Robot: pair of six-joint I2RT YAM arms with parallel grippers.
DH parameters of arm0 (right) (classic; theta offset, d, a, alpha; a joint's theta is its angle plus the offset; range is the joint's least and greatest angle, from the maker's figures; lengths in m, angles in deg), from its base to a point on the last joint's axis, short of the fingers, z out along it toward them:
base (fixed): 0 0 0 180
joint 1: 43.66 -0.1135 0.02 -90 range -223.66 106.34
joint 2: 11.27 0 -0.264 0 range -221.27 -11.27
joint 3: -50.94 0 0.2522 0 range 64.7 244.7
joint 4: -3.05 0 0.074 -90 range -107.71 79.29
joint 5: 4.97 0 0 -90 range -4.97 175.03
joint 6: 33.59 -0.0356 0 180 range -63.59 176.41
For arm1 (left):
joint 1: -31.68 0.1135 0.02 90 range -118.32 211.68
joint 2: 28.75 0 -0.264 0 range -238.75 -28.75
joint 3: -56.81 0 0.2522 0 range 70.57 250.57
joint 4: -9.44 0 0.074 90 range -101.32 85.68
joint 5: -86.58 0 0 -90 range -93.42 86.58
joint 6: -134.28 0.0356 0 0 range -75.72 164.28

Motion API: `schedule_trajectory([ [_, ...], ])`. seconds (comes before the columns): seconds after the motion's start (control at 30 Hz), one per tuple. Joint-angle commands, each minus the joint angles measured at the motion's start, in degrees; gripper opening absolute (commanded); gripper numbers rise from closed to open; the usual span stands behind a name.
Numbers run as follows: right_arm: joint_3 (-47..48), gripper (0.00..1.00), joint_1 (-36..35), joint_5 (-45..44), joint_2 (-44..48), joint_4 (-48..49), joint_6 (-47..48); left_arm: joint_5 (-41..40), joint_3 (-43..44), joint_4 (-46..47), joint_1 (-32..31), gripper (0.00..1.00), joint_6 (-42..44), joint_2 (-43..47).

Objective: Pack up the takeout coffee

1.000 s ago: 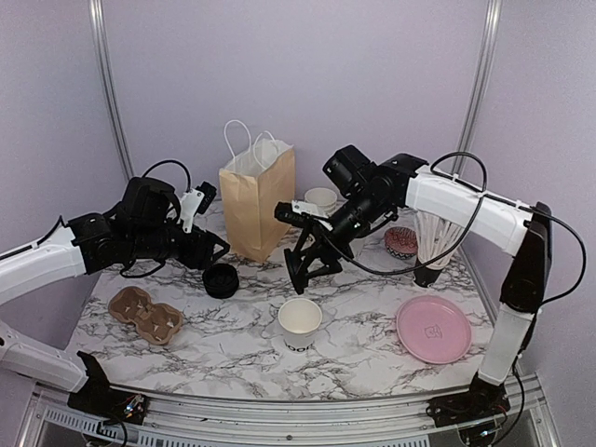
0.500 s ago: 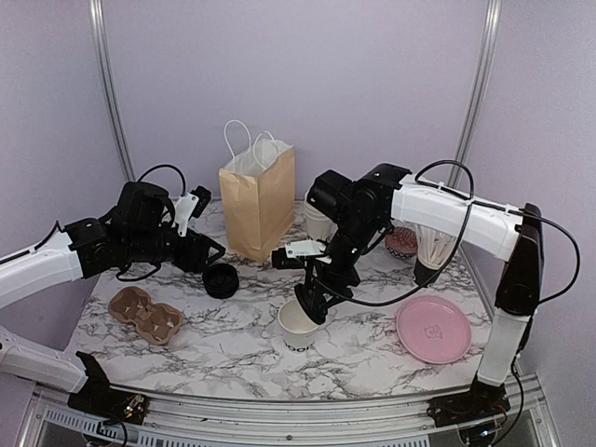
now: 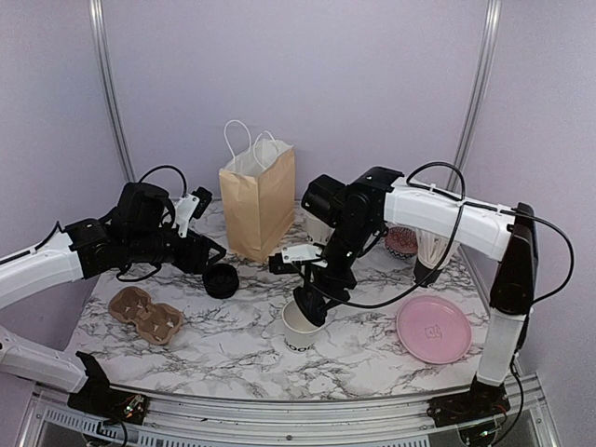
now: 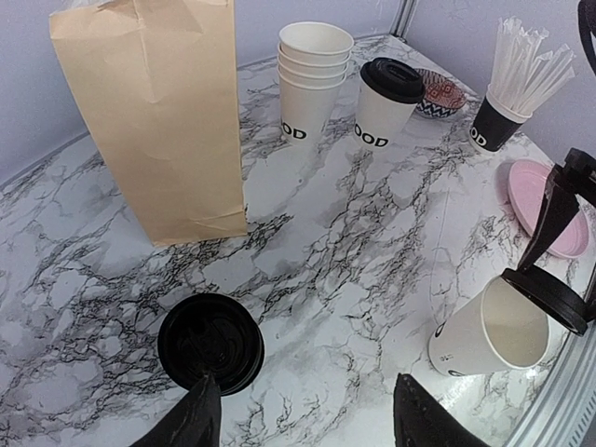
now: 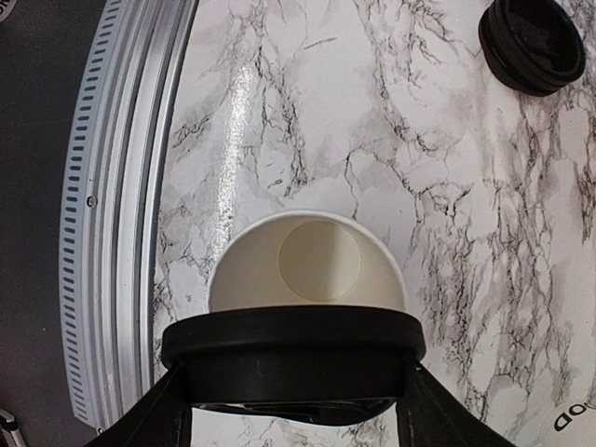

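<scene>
- Black lid (image 5: 293, 340), one: clasped by our right gripper (image 3: 315, 303), tilted at white cup (image 3: 300, 333) rim.
- Left gripper (image 4: 307, 424): spread, empty.
- Next, we judge: level lid, press home.

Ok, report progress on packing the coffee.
Done: a lidded cup stands beside the cup stack. In hand: the right gripper holds a black lid tilted at the rim of the open cup, not seated. The left gripper hangs open by the lid stack. Left: seat that lid, then load coffee into the paper bag, which stands apart from both cups.
</scene>
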Motion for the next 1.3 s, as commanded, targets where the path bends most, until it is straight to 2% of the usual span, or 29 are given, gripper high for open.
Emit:
schedule_trajectory([
  [0.0, 4.2, 0.55, -0.6, -0.6, -0.6, -1.6, 0.8, 0.9, -0.6, 1.1, 0.3, 0.63, 0.4, 0.5],
  [0.27, 3.5, 0.55, -0.6, -2.5, 1.9, -0.8, 0.7, 1.1, -0.6, 1.1, 0.3, 0.63, 0.4, 0.2],
  [0.83, 2.9, 0.56, -0.6, -4.5, -0.1, -0.9, 0.8, 1.7, -0.8, 1.1, 0.3, 0.63, 0.4, 0.3],
  [1.27, 1.3, 0.56, -0.6, -6.0, 3.3, -0.4, 1.0, 2.3, -0.7, 1.1, 0.4, 0.63, 0.6, -0.2],
])
